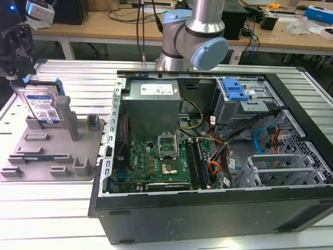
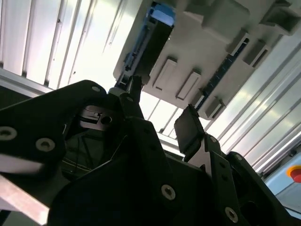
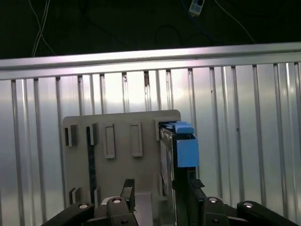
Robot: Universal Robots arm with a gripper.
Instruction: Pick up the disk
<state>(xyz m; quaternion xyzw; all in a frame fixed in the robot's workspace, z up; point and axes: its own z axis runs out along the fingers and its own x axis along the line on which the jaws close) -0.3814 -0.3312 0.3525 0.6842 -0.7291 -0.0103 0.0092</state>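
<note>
Ribbed metal table (image 1: 47, 208) carries the grey fixture (image 1: 52, 151), where the disk (image 1: 44, 107) stands upright in a slot. My gripper (image 3: 160, 188) hangs just above it, fingers (image 3: 128, 188) spread and holding nothing. One finger seems in line with the blue rail (image 3: 186, 153); I fear a descent would strike the disk's edge instead of straddling it.

Here's what's on my feed: the ribbed metal bench (image 1: 47, 219) carries a grey plastic fixture (image 1: 52, 151) with upright posts on the exterior view's left. Just beside it is an open computer case (image 1: 208, 219) lying on its side. Inside I can see the green motherboard (image 1: 156, 161) with a grey power supply (image 1: 152, 99) behind it. There's also a blue-handled drive bay (image 1: 234, 89) and some orange cables (image 1: 215, 169). Wooden desks (image 1: 104, 26) stand at the back. In both wrist views the fixture sits flat on the bench's slats.
</note>
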